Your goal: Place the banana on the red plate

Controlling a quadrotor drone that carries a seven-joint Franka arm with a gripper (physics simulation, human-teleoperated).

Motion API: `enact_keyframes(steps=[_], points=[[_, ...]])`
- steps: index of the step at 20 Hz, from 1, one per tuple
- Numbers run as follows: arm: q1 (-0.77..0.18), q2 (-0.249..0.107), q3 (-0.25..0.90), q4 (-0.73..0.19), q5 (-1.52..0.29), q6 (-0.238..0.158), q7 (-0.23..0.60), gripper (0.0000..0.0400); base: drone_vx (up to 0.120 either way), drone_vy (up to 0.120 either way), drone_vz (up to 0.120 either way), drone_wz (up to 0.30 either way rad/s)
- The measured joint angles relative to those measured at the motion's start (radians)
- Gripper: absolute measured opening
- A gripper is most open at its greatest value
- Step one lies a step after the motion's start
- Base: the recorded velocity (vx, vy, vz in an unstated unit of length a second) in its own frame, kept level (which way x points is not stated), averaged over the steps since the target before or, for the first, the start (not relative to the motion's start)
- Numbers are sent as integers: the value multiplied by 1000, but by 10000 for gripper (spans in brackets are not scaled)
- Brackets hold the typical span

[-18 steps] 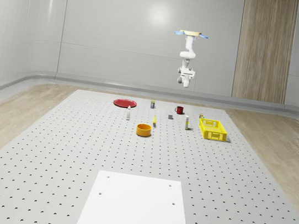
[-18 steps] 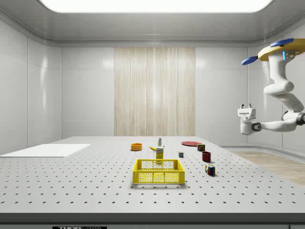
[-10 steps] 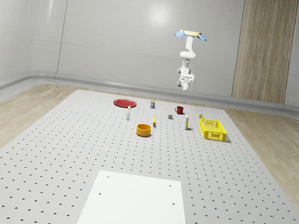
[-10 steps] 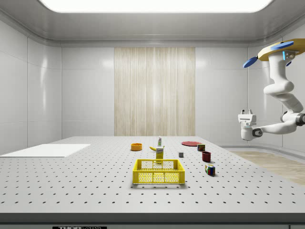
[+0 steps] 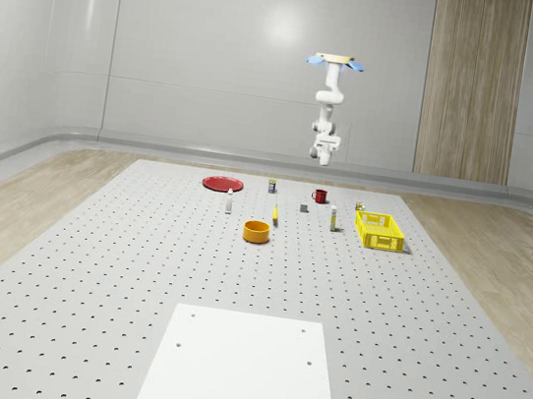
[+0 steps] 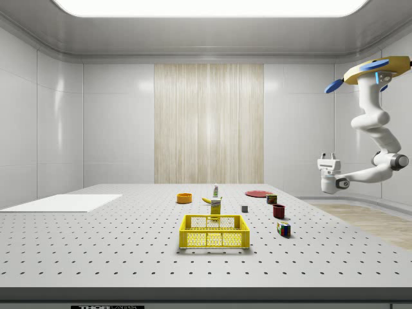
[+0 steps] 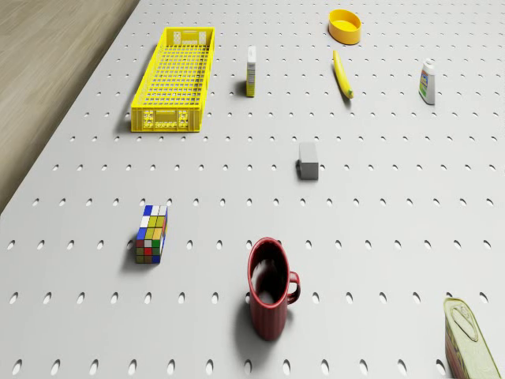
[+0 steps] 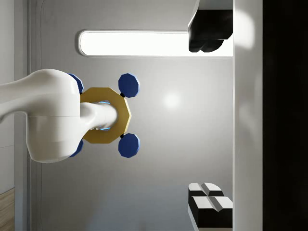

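Observation:
The banana (image 5: 275,217) (image 7: 342,75) lies on the perforated table between the orange bowl and a small grey block. The red plate (image 5: 221,183) (image 6: 257,193) sits flat near the far edge, toward the whole-scene view's left. The drone (image 5: 333,60) (image 6: 376,66) hovers high beyond the table's far end, past the red mug. Its arm hangs down and bends so that the gripper (image 6: 329,156) (image 5: 325,149) points up. In the wrist view the gripper (image 8: 192,118) is open, fingers wide apart, holding nothing, facing the drone's body and the ceiling light.
A yellow basket (image 7: 173,77), a carton (image 7: 251,71), a white bottle (image 7: 427,81), an orange bowl (image 7: 346,25), a grey block (image 7: 308,159), a Rubik's cube (image 7: 151,234), a red mug (image 7: 270,286) and a tin (image 7: 469,335) stand on the table. A white sheet (image 5: 242,370) lies near the front.
The drone has drifted slightly to the whole-scene view's left and the gripper has sunk a little. The table's objects have not moved.

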Motion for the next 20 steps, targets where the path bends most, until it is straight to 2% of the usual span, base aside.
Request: enact_keyframes(steps=[4,20], points=[[-1,3,0,10,0,-4,0,400,20,-120,0,0],[-3,-2,2,9,-1,4,-1,400,120,-120,0,0]])
